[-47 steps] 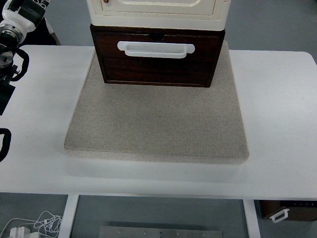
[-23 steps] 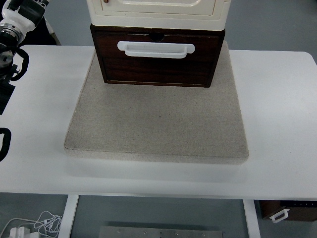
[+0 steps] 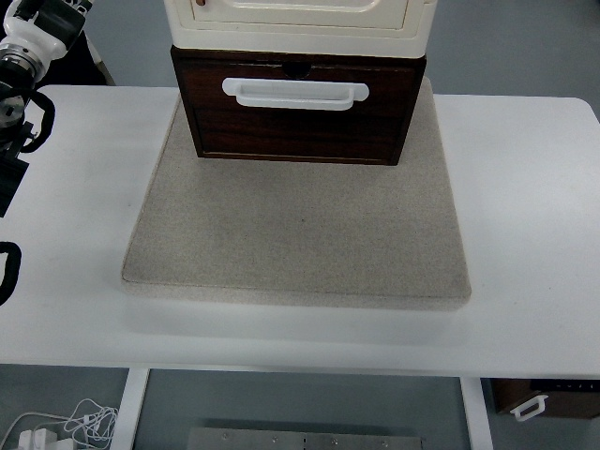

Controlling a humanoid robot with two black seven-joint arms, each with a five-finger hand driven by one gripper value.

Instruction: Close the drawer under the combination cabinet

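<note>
- Looking down over the white table [image 3: 525,234], I see the drawer [image 3: 298,117] at the far middle, under the cream cabinet [image 3: 300,23], both standing at the back of a grey stone-like slab [image 3: 300,234].
- The left arm [image 3: 23,56] sits at the left edge, well apart from the drawer; only bits of it show, so I cannot tell how its hand is set.
- The right arm is out of view altogether.
- From the left arm the drawer lies to the right and slightly nearer me, so I judge the left the only candidate on show, and it would have to travel in across the slab.
- The drawer front is dark brown wood, wide and low, its long axis running left to right, with a white bar handle [image 3: 295,93] across the upper part.
- Its front sits flush under the cabinet above, so it looks shut; I judge that closing it would call for a push straight away from me.
</note>
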